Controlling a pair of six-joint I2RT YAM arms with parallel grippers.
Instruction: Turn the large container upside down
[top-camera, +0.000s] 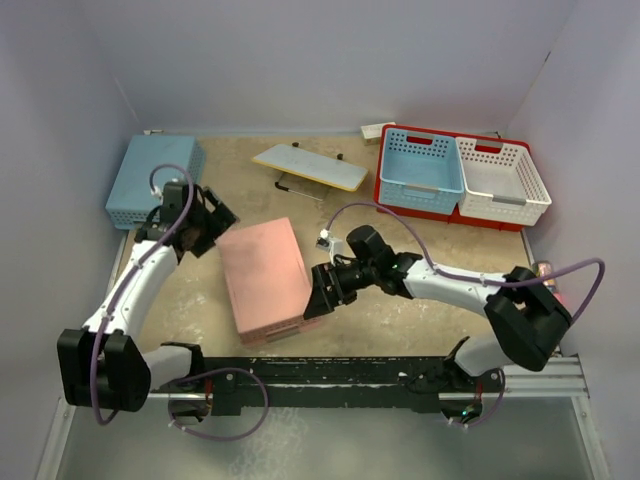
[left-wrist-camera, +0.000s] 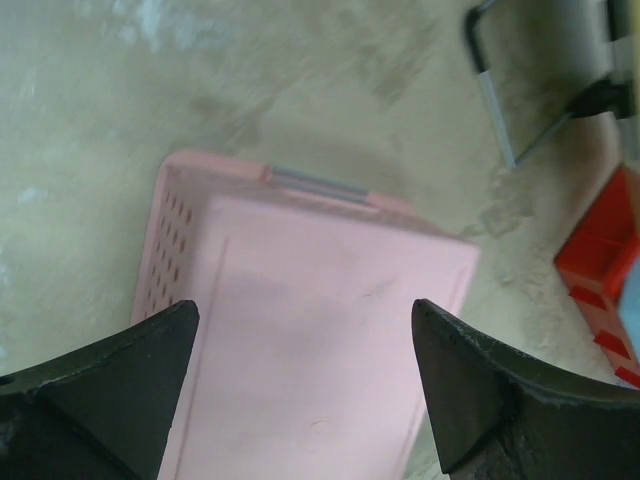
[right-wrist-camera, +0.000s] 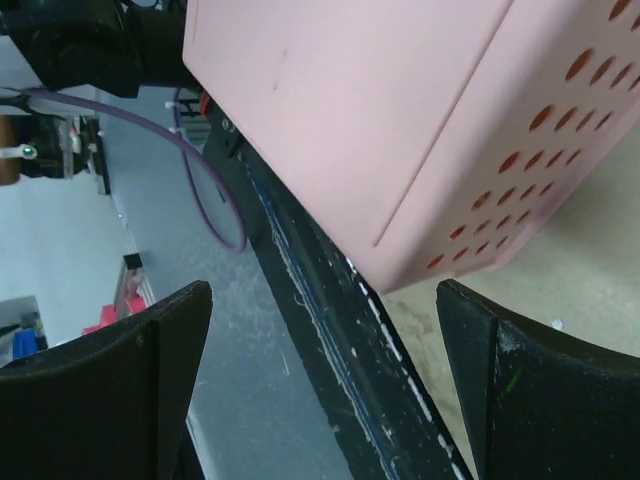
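The left gripper (top-camera: 205, 228) and right gripper (top-camera: 322, 290) are gaping empty beside the pink basket (top-camera: 265, 275); the red bin (top-camera: 383, 185) is sitting far right, holding a blue basket (top-camera: 420, 170) and a white basket (top-camera: 505, 180); I'd be emptying it before tipping.

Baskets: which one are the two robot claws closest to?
The pink perforated basket, bottom-up between the left gripper and right gripper. The light-blue basket and white basket sit upright in the red bin, far back.
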